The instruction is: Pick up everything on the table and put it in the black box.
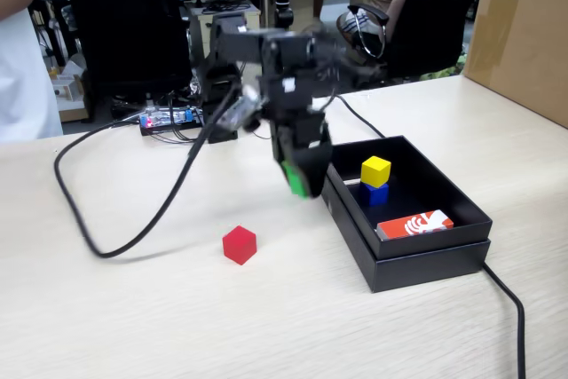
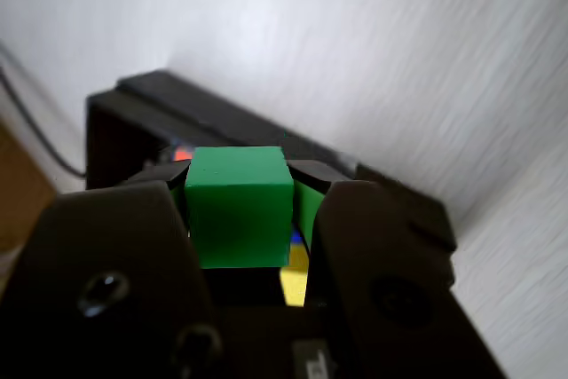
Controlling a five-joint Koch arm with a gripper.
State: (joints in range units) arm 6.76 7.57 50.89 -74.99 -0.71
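My gripper (image 1: 300,177) is shut on the green cube (image 2: 238,206), held off the table just left of the black box (image 1: 426,259) in the fixed view. The green cube (image 1: 294,180) shows between the jaws there too. Inside the box a yellow cube (image 1: 375,170) sits on top of a blue cube (image 1: 374,193). A red cube (image 1: 239,244) lies on the pale table (image 1: 133,308), left of and nearer than the gripper. In the wrist view the black box (image 2: 151,122) lies beyond the jaws, with a bit of yellow cube (image 2: 295,277) seen past them.
A red-orange and white card (image 1: 415,224) lies in the box's near end. A black cable (image 1: 106,219) loops across the table at left, another (image 1: 510,308) runs off at front right. A brown carton (image 1: 524,33) stands at the back right.
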